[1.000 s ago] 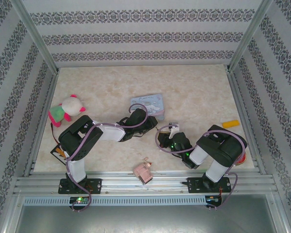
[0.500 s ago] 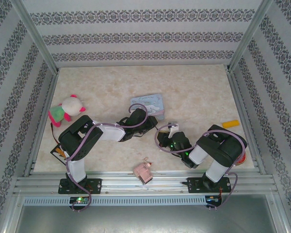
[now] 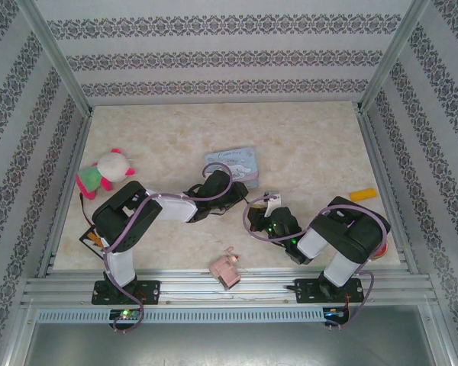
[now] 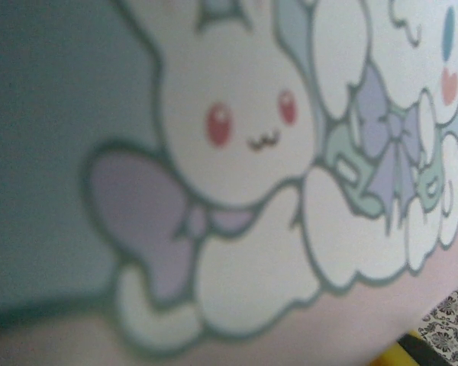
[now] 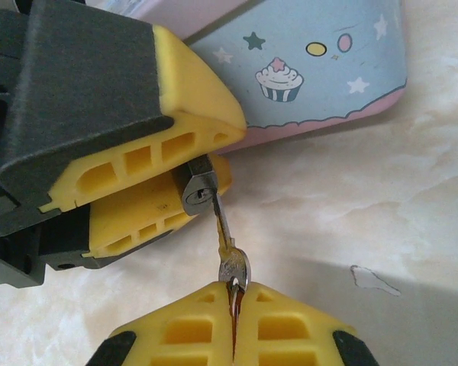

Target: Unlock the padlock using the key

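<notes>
The small padlock (image 5: 199,187), dark-bodied with a round silvery keyhole face, is pinched between the yellow fingers (image 5: 185,75) of my left gripper (image 5: 227,152), which is shut on it. My right gripper (image 5: 234,294) is shut on the bow of the silver key (image 5: 227,242). The key blade points up at the lock, and its tip touches the keyhole face at the right edge of the slot. I cannot tell whether it has entered. The shackle is hidden. From above, the left gripper (image 3: 238,194) and right gripper (image 3: 261,209) meet just below the blue tin (image 3: 231,162).
The blue cartoon tin (image 5: 320,69) lies right behind the lock, and its lid (image 4: 244,152) is close against the left wrist camera. A pink blocky object (image 3: 225,268) sits at the near edge, a plush toy (image 3: 105,169) far left, a yellow piece (image 3: 362,194) far right.
</notes>
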